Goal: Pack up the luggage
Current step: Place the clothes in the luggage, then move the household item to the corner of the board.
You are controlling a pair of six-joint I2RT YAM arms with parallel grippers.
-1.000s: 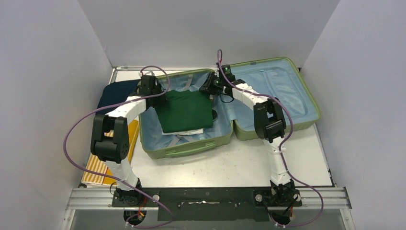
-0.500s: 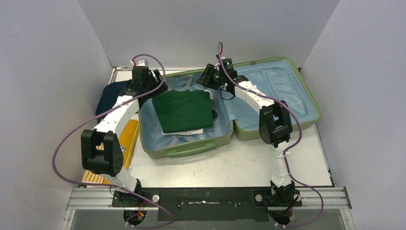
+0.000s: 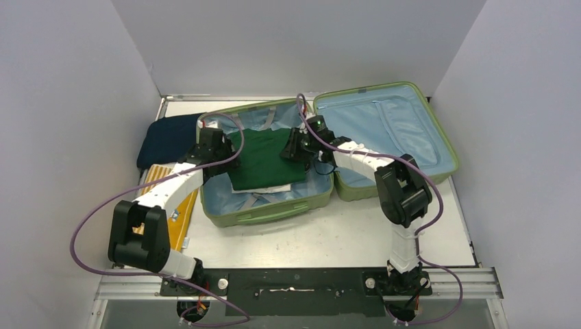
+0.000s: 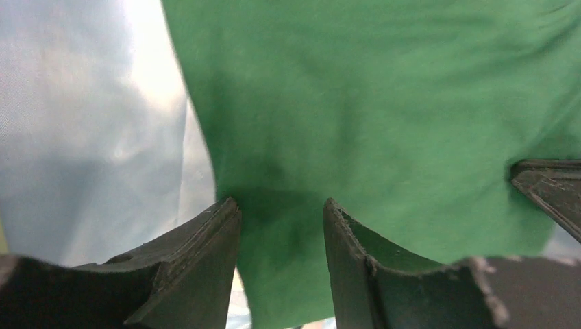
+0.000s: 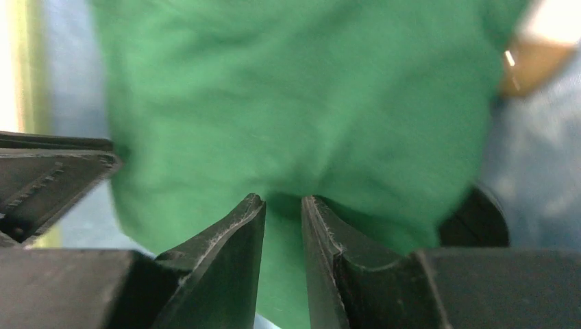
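Left gripper [image 4: 279, 205] is bearing on the folded green garment [image 3: 264, 159], jaws partly apart astride a crease. Right gripper [image 5: 281, 200] is facing it across the cloth, jaws nearly together. Whether either is pinching cannot be told. The luggage [image 3: 274, 214] is lying open beneath both. The step in hand is probably settling the garment. The next move calls for lifting clear toward the navy bundle [image 3: 168, 137] lying left of the left gripper.

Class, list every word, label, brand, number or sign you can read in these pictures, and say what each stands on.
No text is readable in any view.
The orange flat item beside the luggage carries a small pale patch, too small to read.
The green garment shows no print.
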